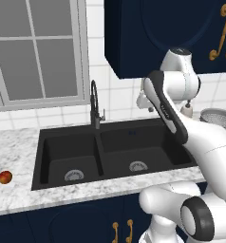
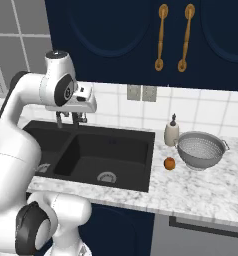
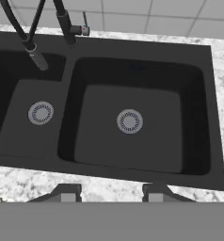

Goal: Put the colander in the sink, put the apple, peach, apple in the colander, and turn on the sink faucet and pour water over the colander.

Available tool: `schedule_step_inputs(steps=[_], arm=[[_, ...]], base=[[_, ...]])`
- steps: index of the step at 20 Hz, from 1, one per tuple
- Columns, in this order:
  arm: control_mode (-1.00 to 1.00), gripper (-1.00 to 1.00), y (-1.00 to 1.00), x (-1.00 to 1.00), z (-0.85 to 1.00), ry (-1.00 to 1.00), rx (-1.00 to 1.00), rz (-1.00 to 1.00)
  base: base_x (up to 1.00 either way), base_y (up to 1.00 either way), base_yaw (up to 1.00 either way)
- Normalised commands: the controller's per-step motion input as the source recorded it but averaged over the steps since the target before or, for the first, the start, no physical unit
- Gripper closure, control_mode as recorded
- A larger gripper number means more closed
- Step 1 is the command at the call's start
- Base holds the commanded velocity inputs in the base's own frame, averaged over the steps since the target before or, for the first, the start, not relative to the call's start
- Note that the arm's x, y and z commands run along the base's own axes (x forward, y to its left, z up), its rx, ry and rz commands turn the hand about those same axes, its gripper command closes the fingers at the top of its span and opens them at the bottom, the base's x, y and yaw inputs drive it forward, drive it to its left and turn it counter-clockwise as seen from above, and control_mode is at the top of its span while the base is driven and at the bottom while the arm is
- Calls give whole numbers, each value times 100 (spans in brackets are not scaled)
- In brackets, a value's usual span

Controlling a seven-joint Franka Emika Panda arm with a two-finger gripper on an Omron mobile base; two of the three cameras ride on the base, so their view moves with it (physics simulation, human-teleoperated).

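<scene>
The black double-basin sink [image 2: 91, 152] sits sunk in a speckled white marble counter [image 2: 201, 192], each basin with a round steel drain at its bottom. The gripper [image 2: 71, 120] hangs in the air above the sink, over its near edge, touching nothing. In the hand view its two dark fingertips [image 3: 67, 193] stand apart with a moderate gap between them, and nothing is held there; below them lies the right basin with its drain [image 3: 129, 121].

The black gooseneck faucet [image 1: 94, 107] rises at the far rim of the sink, about where the two basins meet, with its small side lever [image 3: 81, 30] pointing right; its spout hangs over the left basin.

The silvery perforated colander [image 2: 201, 149] stands upright on the counter to the right of the sink, well apart from the gripper. A small orange-yellow peach [image 2: 169, 163] lies on the counter just left of the colander, near its base, between it and the sink. A pale soap bottle [image 2: 171, 131] stands just behind the peach, by the tiled wall.

On the counter to the left of the sink, two reddish apples [image 1: 4, 177] lie close together near the edge of the left base view.
</scene>
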Motion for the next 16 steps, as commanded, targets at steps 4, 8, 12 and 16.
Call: schedule_step_inputs(steps=[4,8,12,16], arm=[[-100,-100,-39,-9,-5,1,2,0],[-100,-100,-100,-15,-25,4,0,0],[-100,-100,-100,-1,-33,6,0,0],[-100,-100,-96,0,-37,6,-1,-8]], base=[[0,0,0],[0,0,0],[0,0,0],[0,0,0]])
